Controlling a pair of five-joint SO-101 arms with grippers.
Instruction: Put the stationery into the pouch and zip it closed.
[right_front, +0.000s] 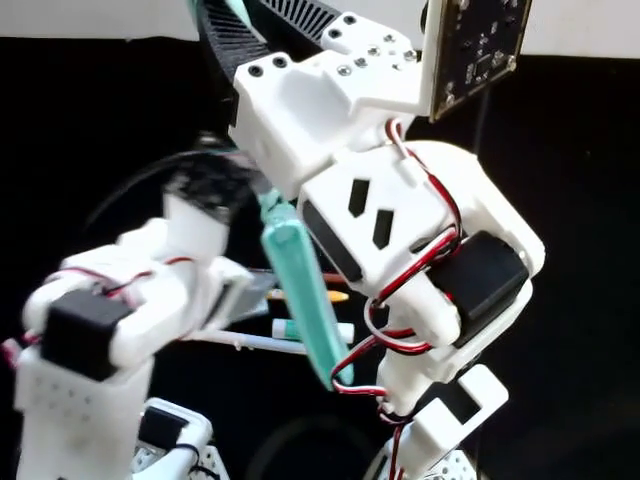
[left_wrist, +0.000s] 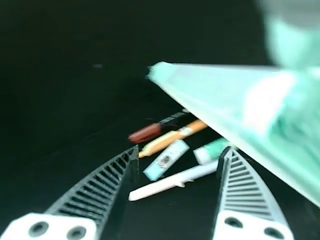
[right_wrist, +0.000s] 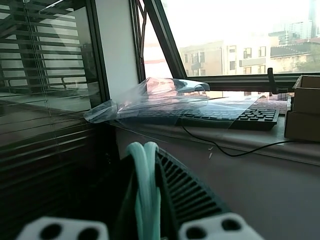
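Right hand (right_wrist: 145, 162) clamped on the teal pouch (right_front: 300, 290) holds it dangling over the worktop (left_wrist: 75, 100), left hand (left_wrist: 181, 150) spread apart above the loose stationery (left_wrist: 165, 160) beneath it; lowering for a pen, that hand may knock the pouch askew.

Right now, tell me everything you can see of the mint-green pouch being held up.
The mint-green soft plastic pouch is a flat, slightly see-through sleeve, held clear of the black table, edge-on and tilted in the high view. The right claw is shut on its doubled strap; nothing else clearly touches it. Its lower end hangs above the loose stationery lying on that table, apart from it. Whether its zip is open cannot be told.
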